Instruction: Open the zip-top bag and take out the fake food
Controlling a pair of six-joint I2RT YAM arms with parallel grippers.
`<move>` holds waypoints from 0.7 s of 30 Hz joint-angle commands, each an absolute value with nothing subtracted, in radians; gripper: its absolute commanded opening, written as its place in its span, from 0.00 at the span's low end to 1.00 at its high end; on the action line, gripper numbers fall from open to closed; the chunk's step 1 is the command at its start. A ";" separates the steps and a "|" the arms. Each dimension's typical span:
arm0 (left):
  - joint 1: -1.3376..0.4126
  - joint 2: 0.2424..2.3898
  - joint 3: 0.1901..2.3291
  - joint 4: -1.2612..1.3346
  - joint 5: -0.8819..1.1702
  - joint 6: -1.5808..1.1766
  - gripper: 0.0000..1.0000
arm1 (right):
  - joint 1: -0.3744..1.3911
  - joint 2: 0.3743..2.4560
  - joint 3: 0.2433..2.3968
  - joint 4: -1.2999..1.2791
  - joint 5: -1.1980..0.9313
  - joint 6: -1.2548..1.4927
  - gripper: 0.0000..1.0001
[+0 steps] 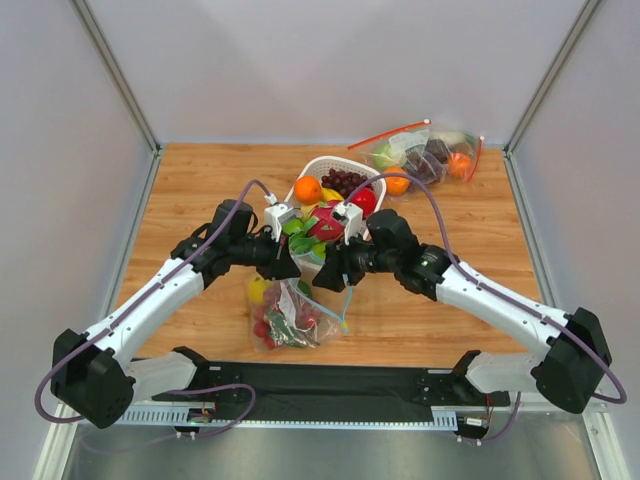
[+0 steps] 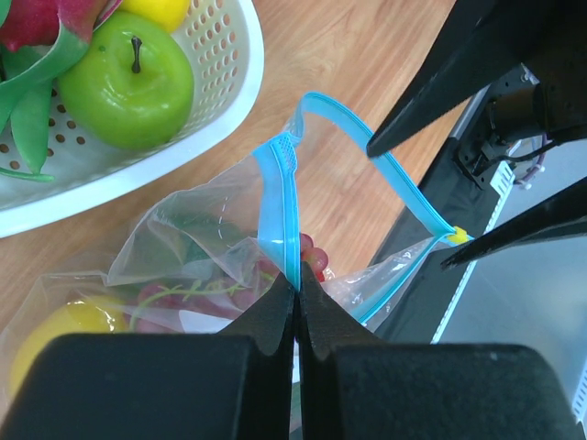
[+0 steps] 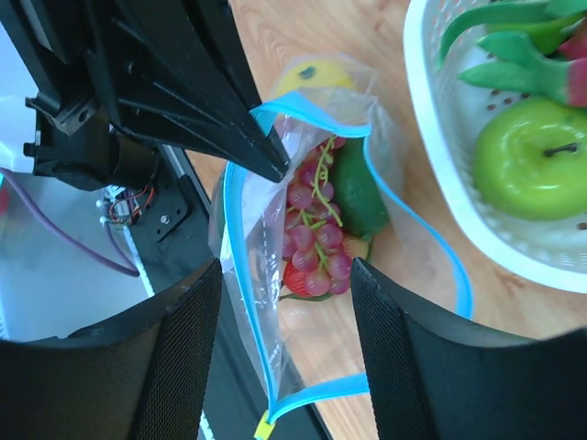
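The light-brown wooden tabletop (image 1: pixel 200 180) carries a white perforated plastic basket (image 1: pixel 318 162) toward its far middle; a clear plastic bag with a red-orange zip strip (image 1: pixel 425 155) lies at the far right, near the basket; a clear crinkly bag with a teal zip strip (image 1: pixel 290 318) rests near the front edge.

We see a white perforated plastic basket (image 1: pixel 322 162) on the wooden table (image 1: pixel 200 185), holding a green plastic apple (image 2: pixel 138 87), pink dragon fruit (image 1: pixel 326 222) and purple grapes (image 1: pixel 345 181). Far right: clear bag with red-orange zip strip (image 1: pixel 425 155).
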State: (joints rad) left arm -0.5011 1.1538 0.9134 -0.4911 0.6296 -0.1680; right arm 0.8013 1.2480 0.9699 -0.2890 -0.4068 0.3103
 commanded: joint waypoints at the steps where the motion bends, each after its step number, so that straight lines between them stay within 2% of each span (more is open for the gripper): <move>1: -0.492 1.147 0.931 -0.480 0.657 -0.133 0.00 | 0.818 1.290 0.945 -0.212 -0.442 0.365 0.59; 7: -0.492 1.123 0.917 -0.469 0.702 -0.127 0.00 | 0.821 1.342 0.914 -0.146 -0.413 0.376 0.58; 13: -0.492 1.086 0.899 -0.428 0.764 -0.133 0.00 | 0.897 1.430 0.925 -0.219 -0.377 0.289 0.59; 19: -0.492 1.100 0.902 -0.429 0.762 -0.143 0.00 | 0.994 1.479 0.945 -0.223 -0.390 0.264 0.65; 21: -0.492 1.103 0.902 -0.428 0.755 -0.146 0.00 | 1.014 1.485 0.946 -0.209 -0.406 0.267 0.71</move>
State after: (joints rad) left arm -0.4976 1.1091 0.8959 -0.4751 0.7296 -0.1543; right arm 0.9897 1.4780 0.9150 -0.2424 -0.3923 0.2890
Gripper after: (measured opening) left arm 0.006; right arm 0.684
